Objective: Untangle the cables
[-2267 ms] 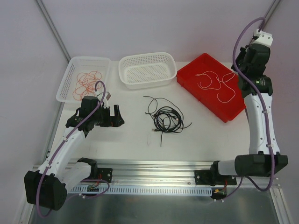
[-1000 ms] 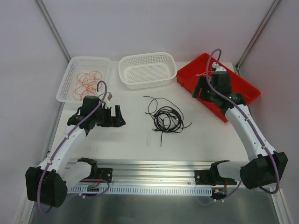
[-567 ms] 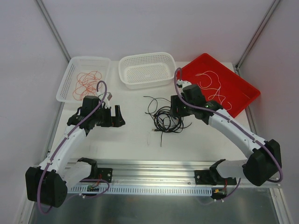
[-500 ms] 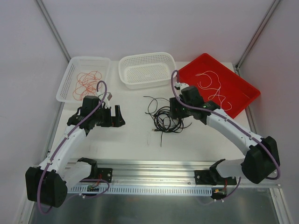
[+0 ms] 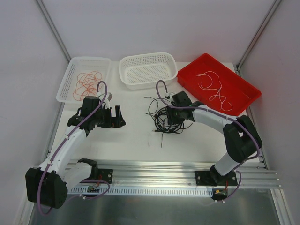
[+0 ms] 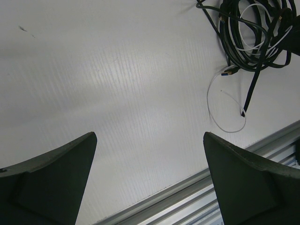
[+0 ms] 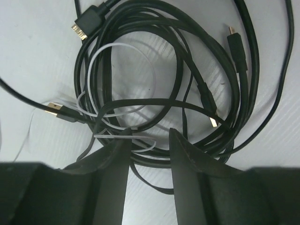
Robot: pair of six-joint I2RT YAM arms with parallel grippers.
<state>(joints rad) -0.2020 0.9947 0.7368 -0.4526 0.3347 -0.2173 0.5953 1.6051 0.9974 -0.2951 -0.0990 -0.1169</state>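
**White tabletop: right gripper down on black cables**

Cables sit coiled mid-frame with one thin white wire threaded through. Right jaws are narrowly apart, strands running between them, not pinched. Left gripper is spread wide over bare table, left of centre. Orange wires lie in white tray, upper left. White wires lie in red tray, upper right.

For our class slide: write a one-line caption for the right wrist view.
Right claw, jaws apart, poised over a tangle of black cables threaded with a white wire.
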